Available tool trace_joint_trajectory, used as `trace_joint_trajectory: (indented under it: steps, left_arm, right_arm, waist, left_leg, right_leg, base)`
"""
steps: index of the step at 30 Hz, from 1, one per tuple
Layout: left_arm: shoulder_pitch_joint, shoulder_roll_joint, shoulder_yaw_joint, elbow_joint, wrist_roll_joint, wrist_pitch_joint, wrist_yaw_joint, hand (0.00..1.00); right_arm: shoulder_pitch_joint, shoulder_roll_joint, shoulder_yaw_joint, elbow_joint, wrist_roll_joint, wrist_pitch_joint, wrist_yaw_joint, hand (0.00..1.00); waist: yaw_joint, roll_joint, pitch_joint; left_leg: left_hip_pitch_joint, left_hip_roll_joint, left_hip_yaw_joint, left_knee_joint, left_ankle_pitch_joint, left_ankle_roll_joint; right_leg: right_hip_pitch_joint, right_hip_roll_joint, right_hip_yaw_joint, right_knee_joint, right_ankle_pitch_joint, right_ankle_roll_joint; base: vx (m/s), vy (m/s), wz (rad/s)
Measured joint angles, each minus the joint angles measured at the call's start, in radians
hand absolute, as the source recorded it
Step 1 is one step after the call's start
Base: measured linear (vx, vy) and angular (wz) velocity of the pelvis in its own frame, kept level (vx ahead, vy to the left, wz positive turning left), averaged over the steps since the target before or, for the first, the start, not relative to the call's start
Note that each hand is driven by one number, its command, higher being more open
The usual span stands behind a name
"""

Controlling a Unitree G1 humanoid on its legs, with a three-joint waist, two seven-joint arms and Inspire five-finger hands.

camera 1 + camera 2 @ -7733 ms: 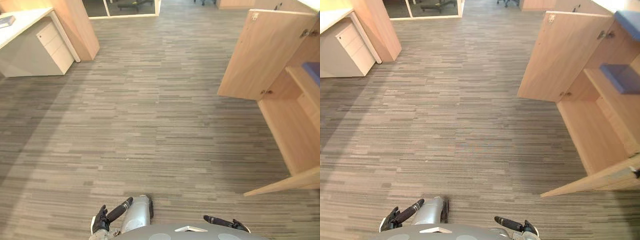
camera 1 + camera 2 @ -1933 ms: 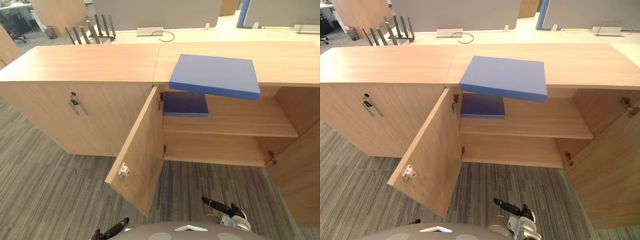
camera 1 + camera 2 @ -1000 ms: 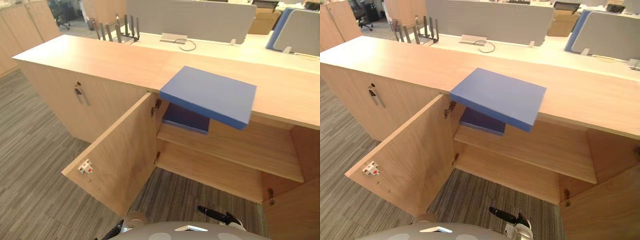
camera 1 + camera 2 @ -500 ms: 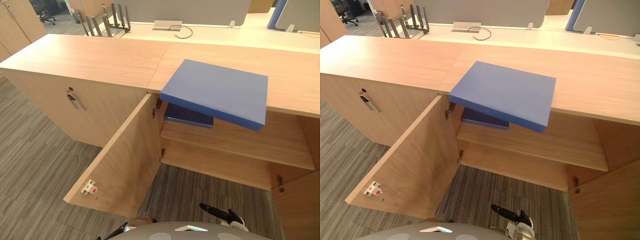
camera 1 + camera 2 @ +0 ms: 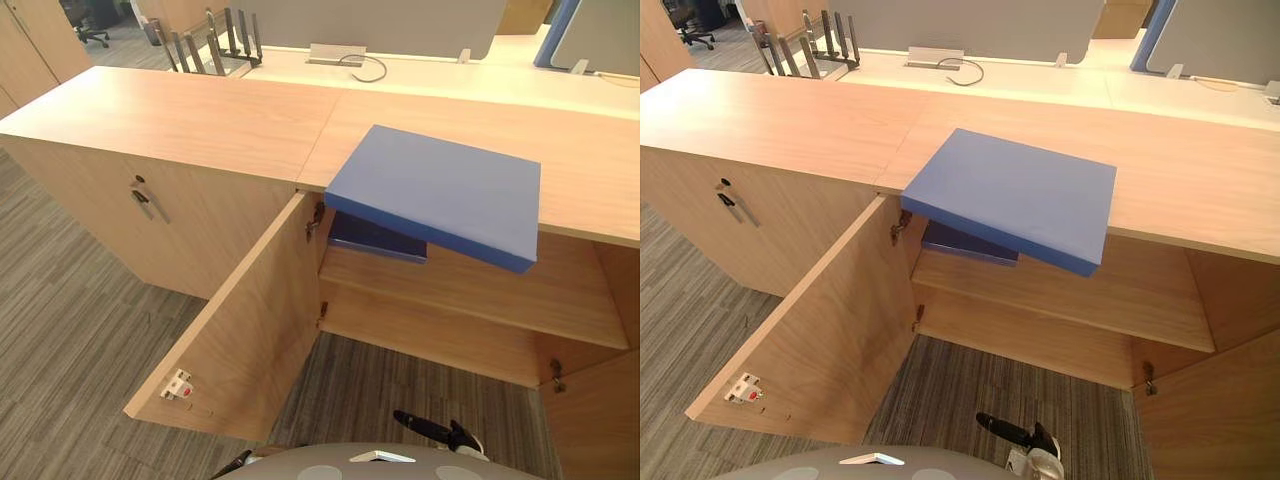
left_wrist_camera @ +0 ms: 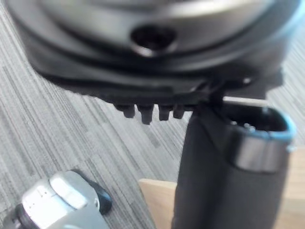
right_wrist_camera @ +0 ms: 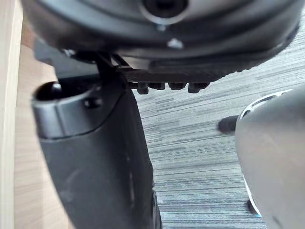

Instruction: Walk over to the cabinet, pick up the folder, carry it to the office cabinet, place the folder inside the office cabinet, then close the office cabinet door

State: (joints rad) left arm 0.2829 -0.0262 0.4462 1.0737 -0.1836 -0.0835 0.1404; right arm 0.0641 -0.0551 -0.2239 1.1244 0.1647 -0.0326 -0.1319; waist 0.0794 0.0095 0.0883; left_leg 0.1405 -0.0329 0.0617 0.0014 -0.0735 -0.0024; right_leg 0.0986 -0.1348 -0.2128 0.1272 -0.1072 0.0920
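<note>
A large blue folder (image 5: 435, 190) lies on top of the wooden cabinet (image 5: 200, 115), tilted, with its near side jutting out over the open compartment. A darker blue folder (image 5: 378, 238) lies flat on the shelf (image 5: 480, 295) just beneath it. The left door (image 5: 245, 335) stands swung wide towards me; the right door (image 5: 600, 425) is open too. My right hand (image 5: 435, 432) hangs low in front of the cabinet, open and holding nothing, well below the folders. My left hand (image 6: 228, 176) hangs open over the carpet beside the left door's edge.
Left of the open compartment is a closed cabinet door with a handle and key (image 5: 145, 195). Behind the cabinet top run pale desks with grey dividers, a black file rack (image 5: 215, 40) and a cable (image 5: 370, 68). Grey striped carpet (image 5: 70, 320) stretches to my left.
The view has swung from open carpet to face the cabinet and has come slightly closer in the last half second. Folders and doors have kept their places; both hands hang as before.
</note>
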Motion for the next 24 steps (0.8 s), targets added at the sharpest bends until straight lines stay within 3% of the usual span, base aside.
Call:
trace_joint_trajectory:
  steps: [2, 3, 4, 5, 7, 10, 11, 13, 15, 16, 17, 19, 20, 24]
  left_arm:
    - [-0.001, -0.004, 0.000, -0.004, 0.003, 0.000, 0.003, 1.00]
    - [0.000, -0.004, 0.000, -0.007, 0.005, -0.001, 0.004, 1.00]
    - [-0.002, -0.003, 0.002, -0.015, 0.004, -0.001, 0.005, 1.00]
    - [-0.002, -0.002, 0.002, -0.021, 0.005, -0.002, 0.005, 1.00]
    - [-0.001, -0.001, 0.003, -0.025, 0.007, -0.003, 0.012, 1.00]
    - [-0.002, 0.001, 0.003, -0.025, 0.020, -0.003, 0.019, 1.00]
    - [0.000, 0.006, 0.003, -0.024, 0.037, -0.003, 0.023, 1.00]
    - [0.002, 0.008, 0.011, -0.023, 0.038, -0.003, 0.024, 1.00]
    - [0.009, 0.018, 0.032, -0.022, 0.038, -0.003, 0.031, 1.00]
    - [0.002, 0.016, 0.044, 0.005, 0.039, -0.001, 0.033, 1.00]
    - [0.006, -0.003, 0.042, 0.020, 0.038, 0.001, 0.033, 1.00]
    - [0.004, -0.029, 0.040, 0.029, 0.033, -0.001, 0.034, 1.00]
    - [0.002, -0.028, 0.039, 0.035, 0.028, -0.001, 0.041, 1.00]
    - [0.001, -0.013, 0.021, 0.038, -0.010, -0.002, 0.053, 1.00]
  right_arm:
    - [-0.004, -0.002, 0.001, -0.023, -0.003, 0.002, 0.000, 1.00]
    - [-0.003, -0.002, -0.001, -0.044, -0.002, 0.003, -0.001, 1.00]
    - [0.003, 0.003, -0.002, -0.069, 0.000, 0.002, -0.001, 1.00]
    - [0.007, 0.004, -0.003, -0.074, 0.000, 0.000, -0.002, 1.00]
    - [0.014, 0.006, -0.005, -0.078, -0.004, 0.001, -0.007, 1.00]
    - [0.019, 0.011, -0.032, -0.080, -0.001, -0.001, -0.008, 1.00]
    - [0.021, 0.014, -0.049, -0.079, 0.005, 0.001, -0.007, 1.00]
    - [0.027, 0.016, -0.051, -0.078, 0.007, 0.005, -0.006, 1.00]
    - [0.040, 0.028, -0.052, -0.072, 0.021, 0.005, -0.006, 1.00]
    - [0.038, 0.030, -0.072, -0.046, 0.049, 0.007, 0.000, 1.00]
    - [0.033, 0.002, -0.078, -0.020, 0.046, 0.003, -0.001, 1.00]
    - [0.011, -0.023, -0.076, 0.002, 0.047, -0.002, 0.001, 1.00]
    - [-0.008, -0.028, -0.075, 0.024, 0.047, -0.001, -0.001, 1.00]
    - [-0.010, -0.031, -0.088, 0.062, 0.070, -0.002, -0.024, 1.00]
  waist:
    - [0.001, 0.009, 0.005]
    - [-0.003, 0.019, 0.015]
    - [-0.006, 0.015, 0.016]
    - [-0.005, 0.012, 0.017]
    - [-0.003, 0.008, 0.016]
    - [-0.004, 0.006, 0.014]
    - [-0.008, -0.002, 0.010]
    - [-0.011, -0.012, 0.004]
    - [-0.019, -0.045, -0.017]
    - [-0.027, -0.050, -0.031]
    - [-0.024, 0.004, -0.056]
    - [-0.024, 0.057, -0.059]
    - [-0.024, 0.061, -0.062]
    - [-0.030, 0.047, -0.066]
  left_leg:
    - [-0.006, 0.004, 0.021, 0.016, -0.005, 0.015]
    - [-0.008, 0.008, 0.026, 0.031, -0.011, 0.031]
    - [-0.008, 0.003, 0.025, 0.037, -0.019, 0.040]
    - [-0.007, 0.003, 0.023, 0.042, -0.026, 0.043]
    - [-0.006, 0.017, 0.019, 0.055, -0.040, 0.030]
    - [-0.011, 0.055, 0.023, 0.071, -0.056, 0.002]
    - [-0.013, 0.068, 0.021, 0.087, -0.071, -0.023]
    - [-0.012, 0.072, 0.012, 0.100, -0.084, -0.044]
    - [-0.011, 0.075, -0.026, 0.106, -0.100, -0.090]
    - [-0.001, 0.106, -0.056, 0.100, -0.099, -0.120]
    - [0.004, 0.166, -0.072, 0.075, -0.085, -0.154]
    - [0.004, 0.251, -0.090, 0.055, -0.065, -0.185]
    - [-0.010, 0.289, -0.099, 0.048, -0.045, -0.191]
    - [-0.050, 0.341, -0.088, 0.033, 0.003, -0.178]
  right_leg:
    - [-0.100, -0.028, 0.013, 0.206, -0.033, 0.011]
    - [-0.162, -0.054, 0.012, 0.333, -0.046, 0.000]
    - [-0.194, -0.102, -0.015, 0.400, -0.067, -0.032]
    - [-0.202, -0.130, -0.027, 0.408, -0.069, -0.033]
    - [-0.212, -0.198, -0.027, 0.331, -0.053, -0.016]
    - [-0.219, -0.208, -0.023, 0.188, -0.015, 0.029]
    - [-0.220, -0.206, 0.014, 0.129, 0.015, 0.038]
    - [-0.218, -0.208, 0.056, 0.105, 0.026, 0.050]
    - [-0.198, -0.216, 0.066, 0.085, 0.062, 0.063]
    - [-0.180, -0.192, 0.042, 0.098, 0.092, 0.114]
    - [-0.170, -0.131, 0.014, 0.093, 0.072, 0.083]
    - [-0.159, -0.049, -0.021, 0.087, 0.053, 0.050]
    - [-0.168, -0.010, -0.036, 0.084, 0.044, 0.028]
    - [-0.181, 0.047, -0.065, 0.049, 0.037, -0.006]
  base:
    - [-0.10, 0.051, -0.25]
    - [-0.16, 0.094, 0.01]
    - [-0.15, 0.101, 0.06]
    - [-0.10, 0.085, 0.06]
    - [-0.03, 0.029, -0.03]
    - [0.03, -0.099, -0.17]
    - [0.07, -0.203, -0.13]
    - [0.10, -0.255, 0.14]
    - [0.17, -0.429, 0.52]
    - [0.20, -0.427, 0.58]
    - [0.22, -0.411, 0.47]
    - [0.25, -0.416, 0.16]
    - [0.21, -0.398, 0.09]
    - [0.11, -0.204, 0.09]
